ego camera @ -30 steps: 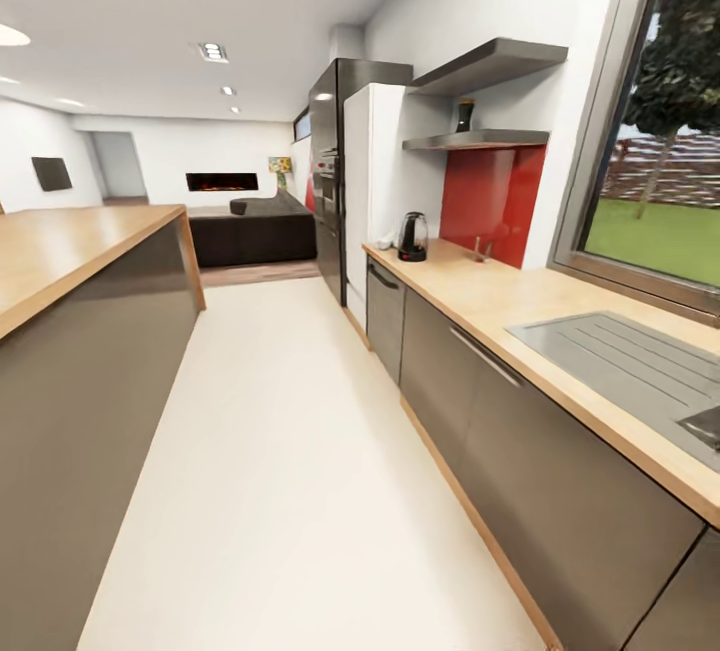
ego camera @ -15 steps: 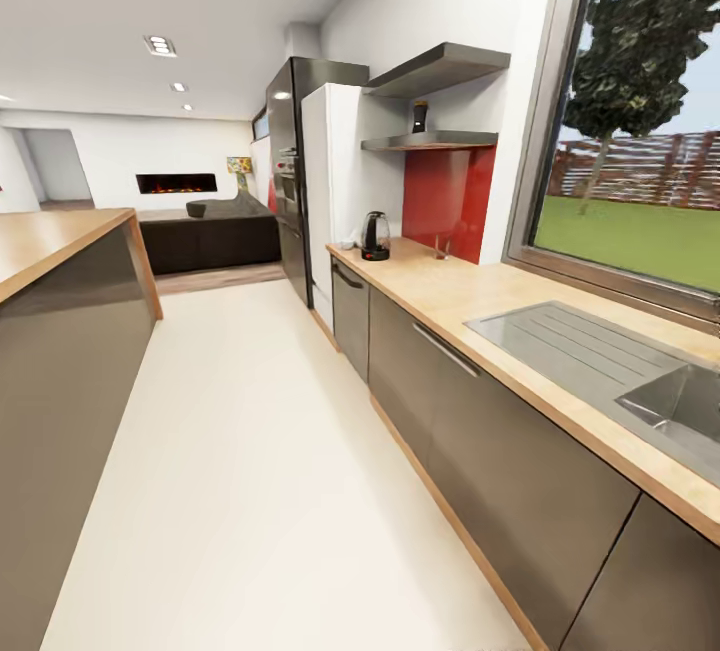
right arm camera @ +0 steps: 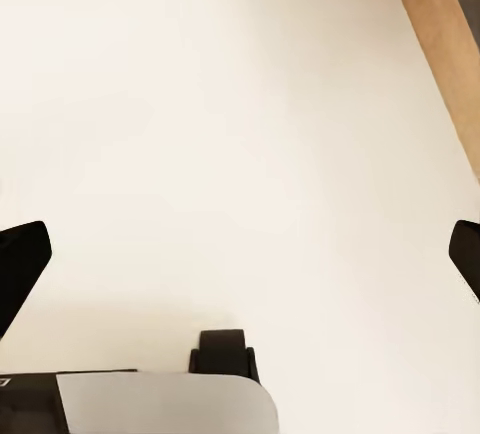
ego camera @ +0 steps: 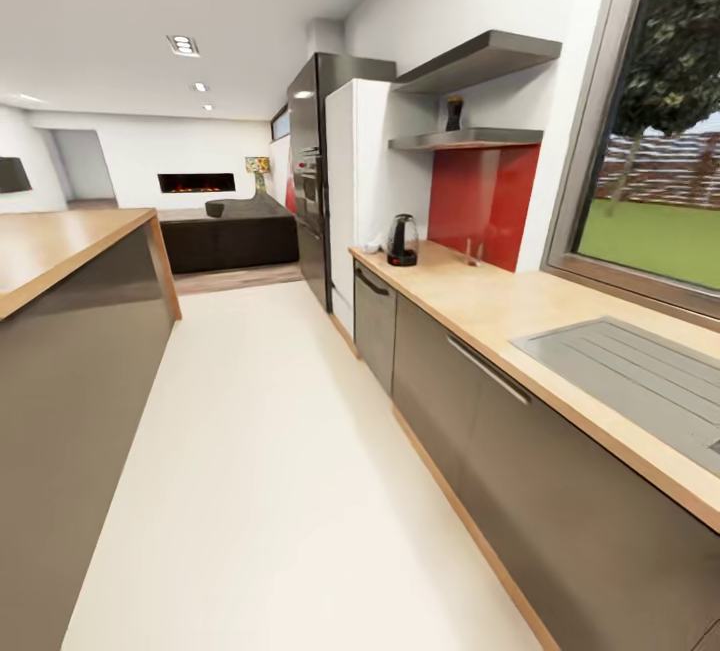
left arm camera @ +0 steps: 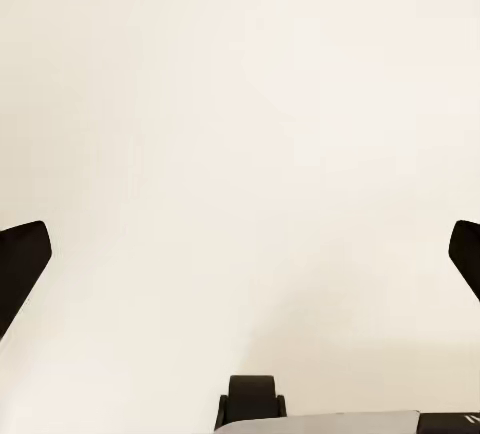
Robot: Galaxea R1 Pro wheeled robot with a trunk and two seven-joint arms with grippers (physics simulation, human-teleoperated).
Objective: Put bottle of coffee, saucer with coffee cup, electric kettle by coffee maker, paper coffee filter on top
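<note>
kettle (ego camera: 402,240): upright at far end of counter (ego camera: 500,301), just beside fridge (ego camera: 352,191)
bottle (ego camera: 454,113): dark; on lower shelf (ego camera: 466,139) above red backsplash
sink (ego camera: 640,376): set in counter, under window
left gripper (left arm camera: 240,264): spread wide; holding nothing; over pale floor (left arm camera: 240,104)
right gripper (right arm camera: 240,259): spread wide; holding nothing; over floor, near counter base

At the right of the frame we see the surface (ego camera: 520,306) running back to the fridge (ego camera: 365,181). On its far end stands the electric kettle (ego camera: 402,240); above that, on the shelf (ego camera: 465,139), sits the bottle of coffee (ego camera: 454,113). The island (ego camera: 70,251) lies left, floor (ego camera: 270,451) between.
</note>
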